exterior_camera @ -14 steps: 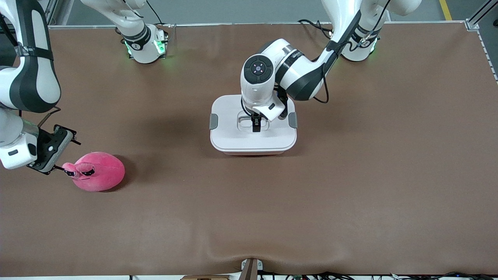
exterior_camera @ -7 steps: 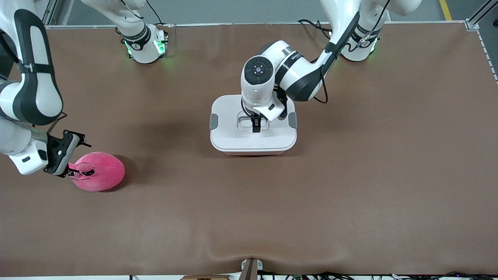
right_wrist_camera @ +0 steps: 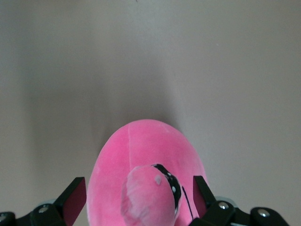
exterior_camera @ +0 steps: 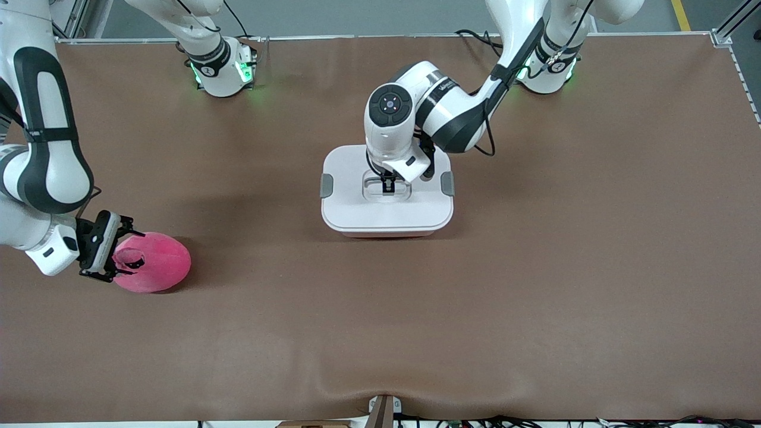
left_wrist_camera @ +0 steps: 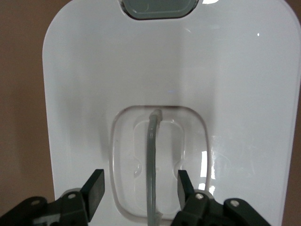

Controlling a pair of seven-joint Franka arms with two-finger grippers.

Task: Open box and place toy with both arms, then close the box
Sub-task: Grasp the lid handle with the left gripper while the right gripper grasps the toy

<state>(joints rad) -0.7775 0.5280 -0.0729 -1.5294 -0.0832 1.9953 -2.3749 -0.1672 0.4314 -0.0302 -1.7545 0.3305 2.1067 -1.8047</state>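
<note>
Box (exterior_camera: 386, 199) sits mid-table, lid on, left gripper (left_wrist_camera: 140, 188) spread either side of its handle (left_wrist_camera: 151, 165), so pinch that bar square before lifting, while the wide-open right gripper (right_wrist_camera: 138, 197) straddles the toy (exterior_camera: 153, 261) at the right arm's end.

In the front view, we lose the upper edge of the box (exterior_camera: 386, 211) lid under the left arm's wrist, and the left gripper (exterior_camera: 387, 183) shows only as a dark tip over the handle recess, too small for us to judge any contact.

The left wrist view cuts off the box's corners, one grey clip (left_wrist_camera: 159, 8) at the top edge, and the near end of the handle (left_wrist_camera: 152, 160) at the bottom.

The right gripper (exterior_camera: 122, 254) covers part of the toy (exterior_camera: 157, 261) at middle left of the front view.

In the right wrist view the toy's lower body runs off the bottom edge, and we see only one eye (right_wrist_camera: 153, 193).
</note>
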